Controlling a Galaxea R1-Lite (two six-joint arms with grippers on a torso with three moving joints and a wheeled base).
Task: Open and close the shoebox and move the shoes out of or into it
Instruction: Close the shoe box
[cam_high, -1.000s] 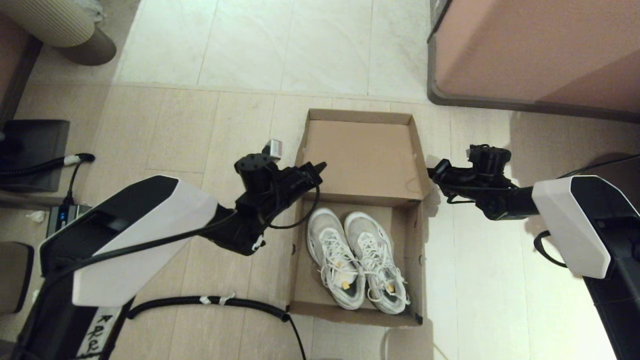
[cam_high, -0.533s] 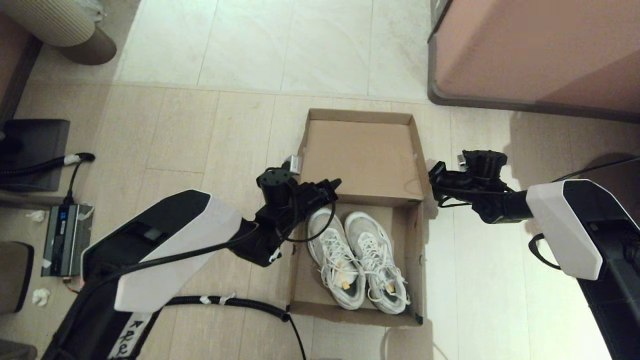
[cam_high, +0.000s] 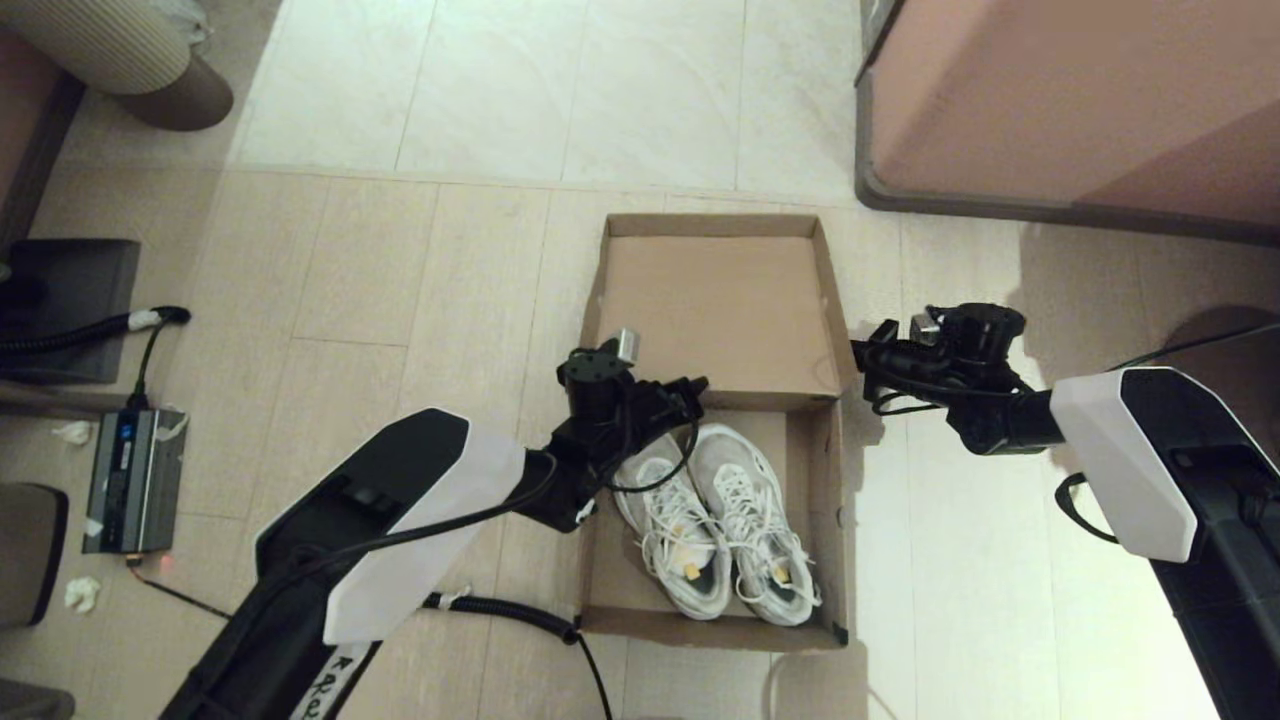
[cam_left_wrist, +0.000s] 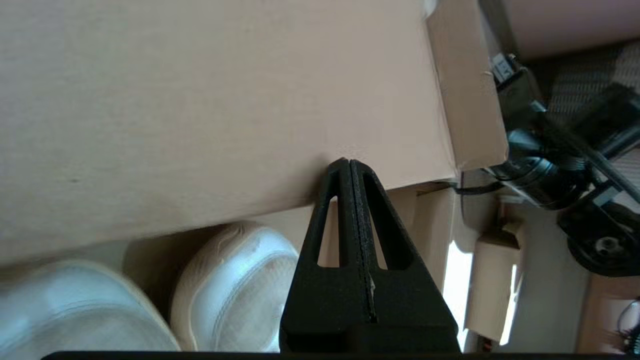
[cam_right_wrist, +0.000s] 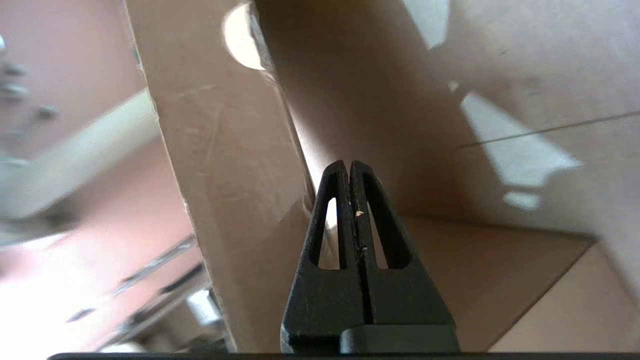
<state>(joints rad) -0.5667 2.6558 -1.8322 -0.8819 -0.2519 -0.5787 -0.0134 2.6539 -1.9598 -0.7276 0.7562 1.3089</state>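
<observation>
The brown cardboard shoebox (cam_high: 604, 565) lies open on the floor, its lid (cam_high: 715, 305) tipped back at the far side. The two white lace-up shoes (cam_high: 715, 520) lie side by side inside, toes toward the lid. My left gripper (cam_high: 700, 385) is shut and hovers over the left shoe's toe. Its tip (cam_left_wrist: 346, 162) sits against the lid's inner face (cam_left_wrist: 200, 100), with both shoe toes (cam_left_wrist: 235, 290) below it. My right gripper (cam_high: 858, 350) is shut at the lid's right outer edge. In the right wrist view its tip (cam_right_wrist: 348, 164) is close beside the lid's side flap (cam_right_wrist: 225, 150).
A big pinkish-brown cabinet (cam_high: 1080, 100) stands at the far right. A black corrugated hose (cam_high: 500, 607) runs along the floor to the box's near left corner. A power unit (cam_high: 125, 465) and a dark box (cam_high: 60, 300) lie at the left.
My left arm has swung right, carrying its shut gripper from the lid's left edge into the box over the shoe toes. The lid has tipped slightly further back. The right gripper barely shifted.
</observation>
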